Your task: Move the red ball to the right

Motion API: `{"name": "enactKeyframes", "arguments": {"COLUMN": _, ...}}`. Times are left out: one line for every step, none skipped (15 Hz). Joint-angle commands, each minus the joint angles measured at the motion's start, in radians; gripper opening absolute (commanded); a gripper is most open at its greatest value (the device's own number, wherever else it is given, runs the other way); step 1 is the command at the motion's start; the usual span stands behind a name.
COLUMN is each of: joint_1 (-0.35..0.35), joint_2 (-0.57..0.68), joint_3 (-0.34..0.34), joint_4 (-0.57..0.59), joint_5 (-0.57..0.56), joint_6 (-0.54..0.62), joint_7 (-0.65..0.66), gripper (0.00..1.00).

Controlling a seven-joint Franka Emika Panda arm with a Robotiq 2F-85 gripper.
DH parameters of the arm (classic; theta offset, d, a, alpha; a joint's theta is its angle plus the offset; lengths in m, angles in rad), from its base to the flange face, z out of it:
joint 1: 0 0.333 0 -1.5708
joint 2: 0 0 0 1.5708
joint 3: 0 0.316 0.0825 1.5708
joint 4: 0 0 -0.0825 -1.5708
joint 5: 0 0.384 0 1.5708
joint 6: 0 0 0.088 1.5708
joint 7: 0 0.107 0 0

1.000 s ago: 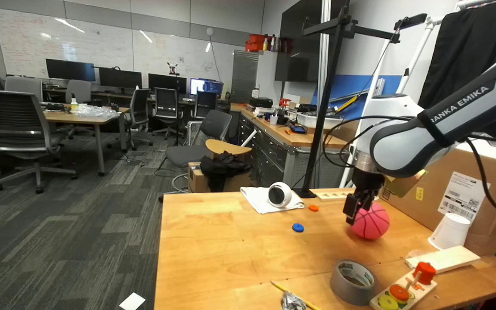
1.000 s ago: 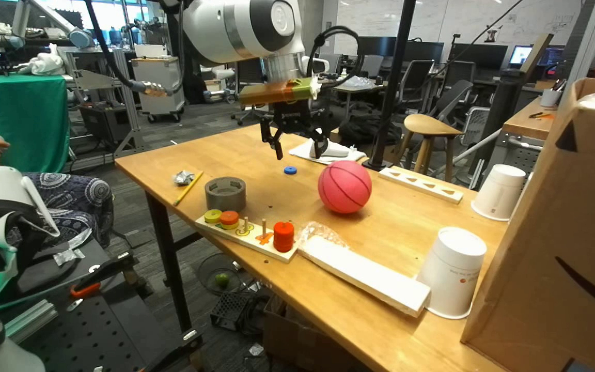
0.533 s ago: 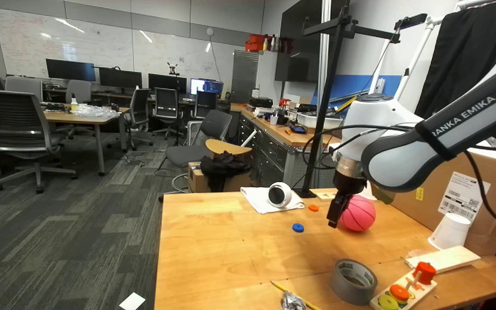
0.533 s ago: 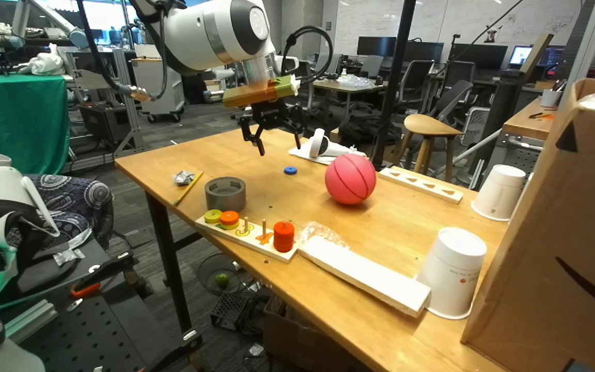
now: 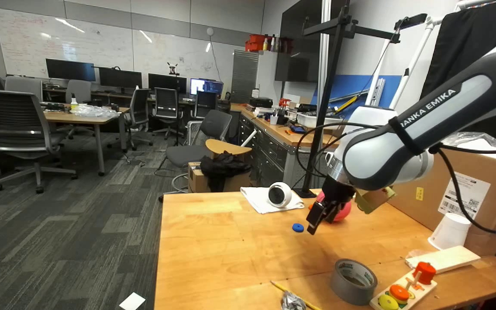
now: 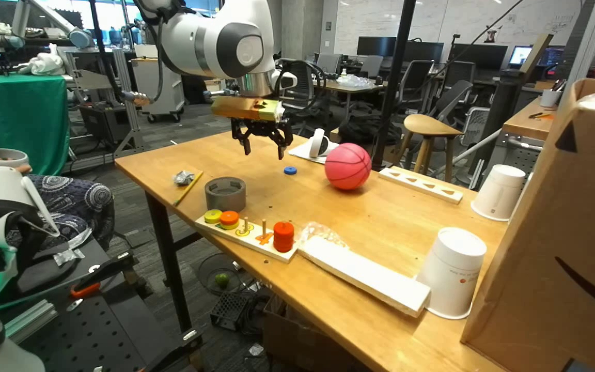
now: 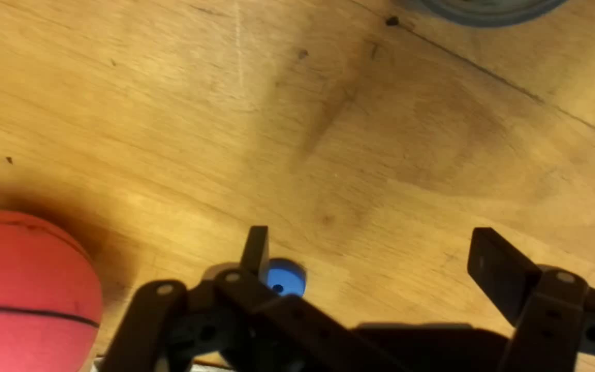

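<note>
The red ball [image 6: 348, 166], pink-red with dark seams, rests on the wooden table near its back edge. In an exterior view the ball [image 5: 342, 212] is partly hidden behind my gripper [image 5: 318, 220]. In an exterior view my gripper [image 6: 264, 154] hangs above the table to the left of the ball, apart from it. In the wrist view the ball [image 7: 24, 294] shows at the lower left, outside the jaws. My gripper [image 7: 372, 248] is open with wide-set fingers and nothing between them. A blue disc [image 7: 287, 278] lies on the table below the left finger, partly covered by it.
A grey tape roll [image 6: 225, 194], a peg board with coloured rings [image 6: 261, 243] and a white block [image 6: 364, 274] line the near edge. White cups [image 6: 455, 271] stand by a cardboard box [image 6: 550, 222]. A white cloth [image 5: 252, 200] and black pole [image 6: 395, 77] are at the back.
The ball has rolled toward the back of the table, leftward in an exterior view. My open gripper has moved left in both exterior views. The other table objects have stayed put.
</note>
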Motion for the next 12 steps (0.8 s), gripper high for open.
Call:
{"name": "enactKeyframes", "arguments": {"joint_1": -0.032, "joint_2": 0.043, "joint_3": 0.055, "joint_4": 0.057, "joint_5": 0.146, "joint_6": 0.03, "joint_7": -0.074, "gripper": 1.0}}
{"name": "enactKeyframes", "arguments": {"joint_1": -0.034, "joint_2": 0.052, "joint_3": 0.064, "joint_4": 0.068, "joint_5": 0.17, "joint_6": 0.031, "joint_7": -0.083, "gripper": 1.0}}
{"name": "enactKeyframes", "arguments": {"joint_1": -0.035, "joint_2": 0.062, "joint_3": 0.074, "joint_4": 0.08, "joint_5": 0.191, "joint_6": 0.029, "joint_7": -0.093, "gripper": 1.0}}
{"name": "enactKeyframes", "arguments": {"joint_1": -0.035, "joint_2": 0.07, "joint_3": 0.08, "joint_4": 0.092, "joint_5": 0.205, "joint_6": 0.026, "joint_7": -0.095, "gripper": 1.0}}
{"name": "enactKeyframes", "arguments": {"joint_1": -0.035, "joint_2": 0.079, "joint_3": 0.087, "joint_4": 0.103, "joint_5": 0.216, "joint_6": 0.025, "joint_7": -0.1, "gripper": 1.0}}
{"name": "enactKeyframes", "arguments": {"joint_1": -0.035, "joint_2": 0.087, "joint_3": 0.092, "joint_4": 0.113, "joint_5": 0.223, "joint_6": 0.025, "joint_7": -0.101, "gripper": 1.0}}
{"name": "enactKeyframes", "arguments": {"joint_1": -0.035, "joint_2": 0.094, "joint_3": 0.096, "joint_4": 0.123, "joint_5": 0.225, "joint_6": 0.024, "joint_7": -0.102, "gripper": 1.0}}
{"name": "enactKeyframes", "arguments": {"joint_1": -0.036, "joint_2": 0.101, "joint_3": 0.1, "joint_4": 0.132, "joint_5": 0.226, "joint_6": 0.022, "joint_7": -0.103, "gripper": 1.0}}
{"name": "enactKeyframes", "arguments": {"joint_1": -0.036, "joint_2": 0.109, "joint_3": 0.098, "joint_4": 0.143, "joint_5": 0.221, "joint_6": 0.019, "joint_7": -0.098, "gripper": 1.0}}
{"name": "enactKeyframes", "arguments": {"joint_1": -0.043, "joint_2": 0.117, "joint_3": 0.103, "joint_4": 0.153, "joint_5": 0.231, "joint_6": 0.015, "joint_7": -0.103, "gripper": 1.0}}
{"name": "enactKeyframes", "arguments": {"joint_1": -0.051, "joint_2": 0.129, "joint_3": 0.104, "joint_4": 0.166, "joint_5": 0.24, "joint_6": 0.005, "joint_7": -0.102, "gripper": 1.0}}
{"name": "enactKeyframes", "arguments": {"joint_1": -0.058, "joint_2": 0.139, "joint_3": 0.105, "joint_4": 0.177, "joint_5": 0.251, "joint_6": -0.002, "joint_7": -0.103, "gripper": 1.0}}
